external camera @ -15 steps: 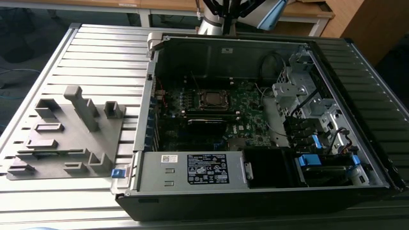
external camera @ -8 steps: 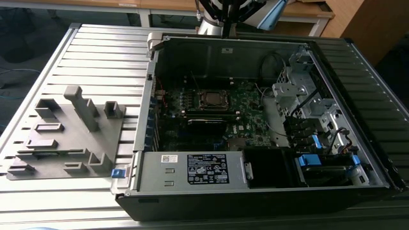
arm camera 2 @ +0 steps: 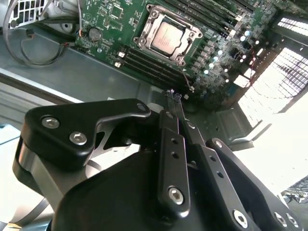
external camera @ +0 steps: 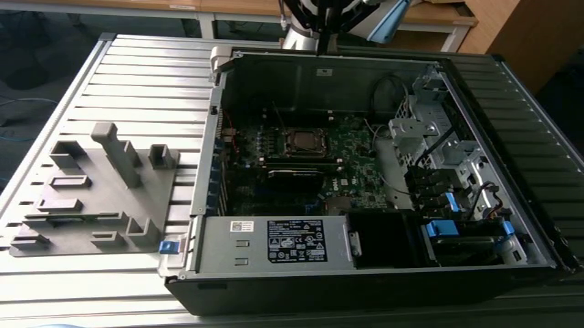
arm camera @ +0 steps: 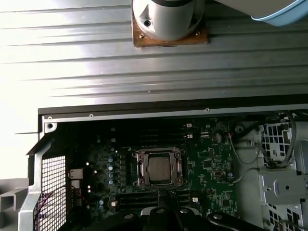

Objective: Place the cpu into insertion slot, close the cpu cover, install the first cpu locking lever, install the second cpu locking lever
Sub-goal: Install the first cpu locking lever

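The cpu (arm camera 2: pixel 167 37) sits in the motherboard (external camera: pixel 351 154) socket inside the open computer case (external camera: pixel 365 295), which lies on the counter (external camera: pixel 137 75). The cpu cover (arm camera 2: pixel 143 39) lies flat around it. The pincer (arm camera 2: pixel 174 96) hovers high by the far wall of the case, fingers pressed together, gripping nothing.

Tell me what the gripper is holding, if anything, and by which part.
Nothing is held. The gripper is shut with nothing between its fingertips, and the cpu sits in its socket, apart from it.
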Robot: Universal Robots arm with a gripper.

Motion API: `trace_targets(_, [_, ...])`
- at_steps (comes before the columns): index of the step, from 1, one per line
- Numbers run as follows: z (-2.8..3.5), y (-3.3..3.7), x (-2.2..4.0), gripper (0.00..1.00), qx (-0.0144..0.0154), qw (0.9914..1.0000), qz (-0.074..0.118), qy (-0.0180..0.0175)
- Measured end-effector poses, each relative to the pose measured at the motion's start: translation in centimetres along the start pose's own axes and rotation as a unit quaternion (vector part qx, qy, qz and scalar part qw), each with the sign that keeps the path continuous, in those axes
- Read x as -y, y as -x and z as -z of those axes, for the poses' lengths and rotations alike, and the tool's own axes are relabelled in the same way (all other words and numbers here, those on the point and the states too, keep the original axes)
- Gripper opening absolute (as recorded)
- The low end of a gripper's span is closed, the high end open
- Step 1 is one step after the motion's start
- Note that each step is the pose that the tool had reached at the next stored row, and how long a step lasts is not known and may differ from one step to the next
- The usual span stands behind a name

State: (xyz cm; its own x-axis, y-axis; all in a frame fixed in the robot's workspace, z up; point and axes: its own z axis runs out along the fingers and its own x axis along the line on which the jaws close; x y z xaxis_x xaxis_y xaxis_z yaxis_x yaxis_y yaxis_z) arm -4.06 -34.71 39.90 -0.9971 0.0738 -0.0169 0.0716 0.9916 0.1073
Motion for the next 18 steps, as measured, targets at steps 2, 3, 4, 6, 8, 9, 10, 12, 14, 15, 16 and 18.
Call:
trace_targets(2, [-0.35,-0.01,0.04,0.11,-0.0001,1.00000,0.000,-0.0001])
trace_targets(3, [-0.52,-0.01,0.06,0.11,-0.0001,1.00000,0.000,-0.0001])
trace_targets(4, [-0.70,-0.01,0.08,0.11,0.0000,1.00000,0.000,-0.0001])
trace_targets(6, [-1.06,-0.02,0.11,0.11,-0.0001,1.00000,0.000,-0.0001])
trace_targets(8, [-1.41,-0.02,0.15,0.11,0.0000,1.00000,0.000,-0.0001])
trace_targets(9, [-1.55,-0.02,0.17,0.11,0.0000,1.00000,0.000,-0.0001])
trace_targets(10, [-1.71,-0.03,0.18,0.11,-0.0001,1.00000,0.000,-0.0001])
trace_targets(12, [-2.05,-0.04,0.22,0.11,-0.0001,1.00000,0.000,-0.0001])
trace_targets(14, [-2.37,-0.04,0.25,0.11,-0.0001,1.00000,0.000,-0.0001])
trace_targets(15, [-2.53,-0.04,0.27,0.11,-0.0001,1.00000,0.000,-0.0001])
trace_targets(16, [-2.69,-0.05,0.29,0.11,0.0000,1.00000,0.000,-0.0001])
trace_targets(18, [-3.05,-0.05,0.33,0.11,0.0000,1.00000,0.000,-0.0001])
